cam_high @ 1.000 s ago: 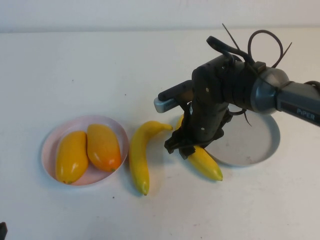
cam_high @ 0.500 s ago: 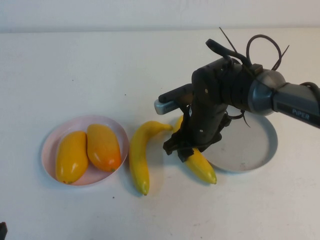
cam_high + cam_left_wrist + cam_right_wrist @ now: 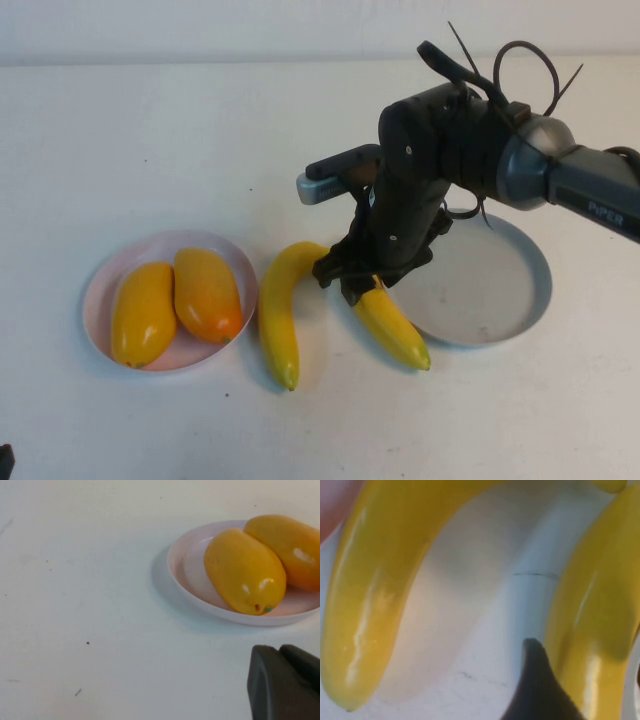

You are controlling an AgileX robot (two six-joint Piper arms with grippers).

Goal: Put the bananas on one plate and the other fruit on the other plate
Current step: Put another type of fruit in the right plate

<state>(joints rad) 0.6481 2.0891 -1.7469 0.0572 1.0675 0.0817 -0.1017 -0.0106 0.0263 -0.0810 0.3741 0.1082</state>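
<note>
Straddling 1 banana just beside the grey-blue plate, the right gripper stood low over the table, jaws set wide around the fruit; whether it was gripped or lifted could not be told. The second banana lay between both plates, untouched. Both mango-like fruits already sat on the pink plate. Left gripper parked shut near that plate. Judged half done: 2 bananas left to place.

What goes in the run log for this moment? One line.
right gripper: open astride long yellow banana beside grey-blue plate | left gripper: shut, parked | oval orange-yellow fruits: on pink plate | second banana: on table
</note>
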